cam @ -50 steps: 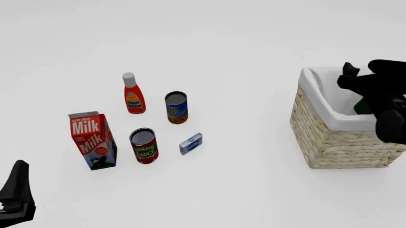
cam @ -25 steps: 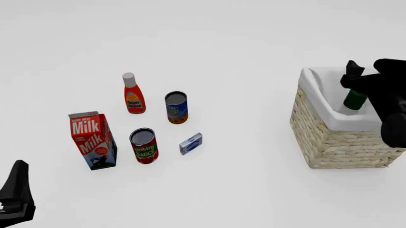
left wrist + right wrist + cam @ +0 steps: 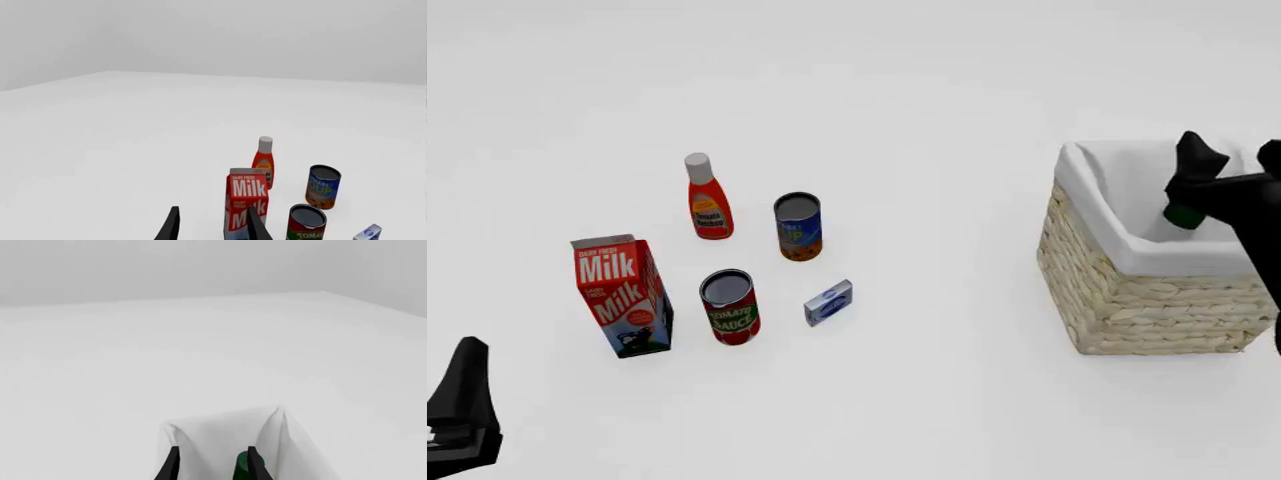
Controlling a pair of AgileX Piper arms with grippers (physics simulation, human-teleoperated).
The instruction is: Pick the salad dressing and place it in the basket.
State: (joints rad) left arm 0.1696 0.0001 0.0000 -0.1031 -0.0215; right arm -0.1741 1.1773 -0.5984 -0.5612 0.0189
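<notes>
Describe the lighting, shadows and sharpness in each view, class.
Front view: flat, even light, no glare, only faint shadows under the milk carton and basket. Left wrist view: sharp throughout, no blur. Right wrist view: equally sharp, pale, the basket's cloth lining softly shaded.

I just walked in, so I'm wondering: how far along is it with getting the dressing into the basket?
Nearly finished. The salad dressing is inside the basket; only its green cap shows above the cloth lining. The right gripper hangs open over the basket, cap beside one finger rather than clamped. All that looks left is pulling that arm clear. The left gripper sits idle.
</notes>
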